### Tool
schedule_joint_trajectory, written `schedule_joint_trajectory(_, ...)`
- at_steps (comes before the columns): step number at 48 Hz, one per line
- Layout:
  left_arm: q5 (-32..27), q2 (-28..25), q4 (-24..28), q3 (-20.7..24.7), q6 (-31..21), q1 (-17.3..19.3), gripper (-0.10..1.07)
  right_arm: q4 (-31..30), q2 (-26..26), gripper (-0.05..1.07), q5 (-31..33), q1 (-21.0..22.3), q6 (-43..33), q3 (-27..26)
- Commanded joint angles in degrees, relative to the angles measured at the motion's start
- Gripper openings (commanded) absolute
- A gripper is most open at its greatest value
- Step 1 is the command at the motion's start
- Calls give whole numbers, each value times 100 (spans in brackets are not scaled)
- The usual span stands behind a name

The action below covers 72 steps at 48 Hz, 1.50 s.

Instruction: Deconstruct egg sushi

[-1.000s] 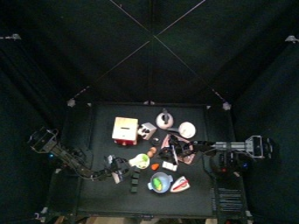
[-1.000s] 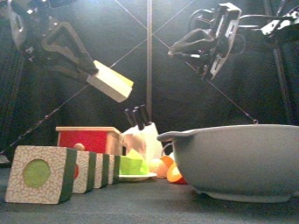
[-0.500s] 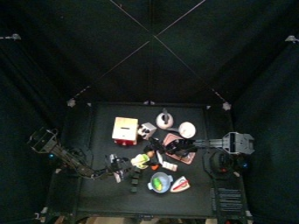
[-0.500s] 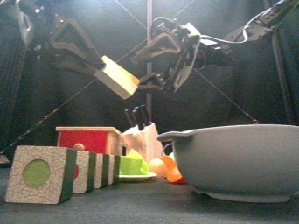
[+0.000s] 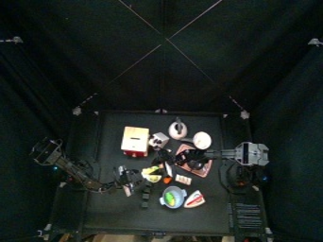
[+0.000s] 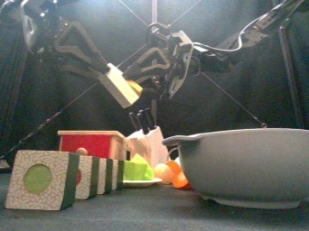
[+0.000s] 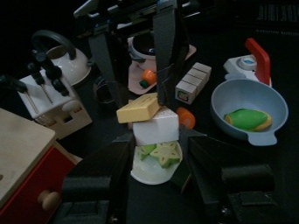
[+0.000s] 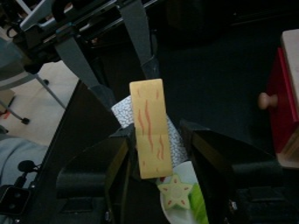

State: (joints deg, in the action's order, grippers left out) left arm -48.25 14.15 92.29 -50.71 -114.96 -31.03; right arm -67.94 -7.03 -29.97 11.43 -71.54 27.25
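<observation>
The left gripper (image 6: 107, 79) clamped the small rigid white-and-yellow plastic egg sushi (image 6: 119, 84) above the middle of the table. The right gripper (image 8: 152, 157), jaws wide, straddled its light, likely slippery yellow slab.

Black curtains (image 5: 76, 57) enclosed the pen at the back and sides. Thin support lines (image 5: 161, 38) crossed overhead above the small black table (image 5: 101, 132). Bright light (image 6: 133, 9) shone from above in the front view. Beyond the curtains, pale floor (image 8: 30, 109) showed.
</observation>
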Motion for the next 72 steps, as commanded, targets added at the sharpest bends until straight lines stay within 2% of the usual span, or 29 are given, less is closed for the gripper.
schedule_joint_trajectory(1,-35,26,9,88,-9,18,46,-44,79,77,-18,0,-9,-167)
schedule_joint_trajectory(9,-35,18,-79,79,-9,53,47,9,114,55,-9,0,-35,-211)
schedule_joint_trajectory(13,-35,18,-387,62,-9,53,50,-9,211,54,-26,0,-18,-220)
schedule_joint_trajectory(18,-35,-35,-650,44,-9,114,62,0,237,54,-62,-44,-9,-237)
schedule_joint_trajectory(27,-26,-35,-677,62,-26,149,83,-26,237,54,-53,-53,-9,-272)
schedule_joint_trajectory(36,-70,-9,-589,79,-237,158,98,-44,229,54,-53,-35,-9,-246)
schedule_joint_trajectory(46,-62,-9,-510,79,-229,167,98,-70,229,54,-53,-26,-9,-246)
schedule_joint_trajectory(54,26,-149,-70,149,-237,202,98,-79,220,54,-62,-44,-9,-246)
schedule_joint_trajectory(72,26,-334,-62,176,-246,466,97,-70,211,54,-53,-62,-9,-272)
